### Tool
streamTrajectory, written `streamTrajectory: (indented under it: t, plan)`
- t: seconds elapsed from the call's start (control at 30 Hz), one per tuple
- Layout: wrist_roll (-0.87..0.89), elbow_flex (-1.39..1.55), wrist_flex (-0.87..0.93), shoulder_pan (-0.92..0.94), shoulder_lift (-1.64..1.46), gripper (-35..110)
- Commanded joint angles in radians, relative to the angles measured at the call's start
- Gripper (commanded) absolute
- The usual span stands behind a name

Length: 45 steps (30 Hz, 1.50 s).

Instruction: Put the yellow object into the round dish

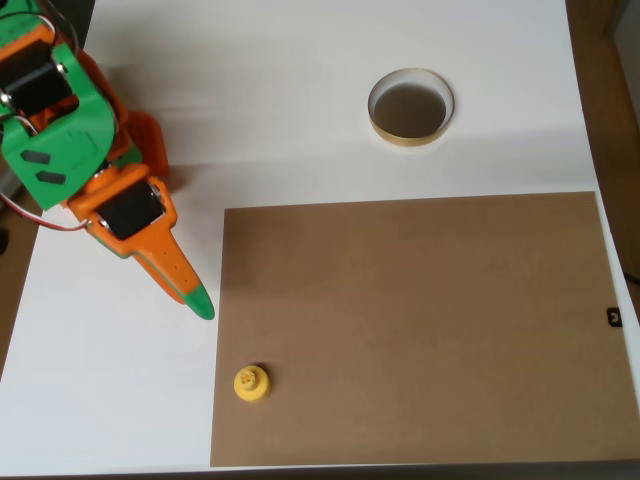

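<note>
The yellow object (251, 383) is a small round piece with a knob on top. It stands on the brown board (420, 330) near the board's lower left corner. The round dish (411, 107), with a tan rim and a dark inside, sits on the white table at the upper right, beyond the board's far edge. My orange and green gripper (200, 303) points down and to the right from the upper left. Its green tip is over the white table, just left of the board and a short way above and left of the yellow object. The fingers are about half open with nothing held.
The arm's orange and green body (60, 130) takes up the upper left corner. The white table (250, 80) ends at the right and bottom edges. A small black tag (614, 317) sits at the board's right edge.
</note>
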<state>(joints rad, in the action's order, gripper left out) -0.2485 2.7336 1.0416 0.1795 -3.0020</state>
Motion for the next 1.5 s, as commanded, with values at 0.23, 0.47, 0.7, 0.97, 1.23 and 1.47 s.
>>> streamTrajectory:
  t: [0.23,0.47,0.7,0.97,1.23,1.47]
  plan:
    - [0.014,-0.414,0.029,-0.052,0.453,30]
    - [0.029,-0.502,0.061,-0.055,0.577,37]
    - [0.057,-0.6,0.084,-0.051,0.753,36]
    - [0.086,-0.781,0.132,-0.026,1.058,34]
    - [0.075,-0.911,0.201,-0.026,1.258,34]
    - [0.064,-0.98,0.229,-0.032,1.374,33]
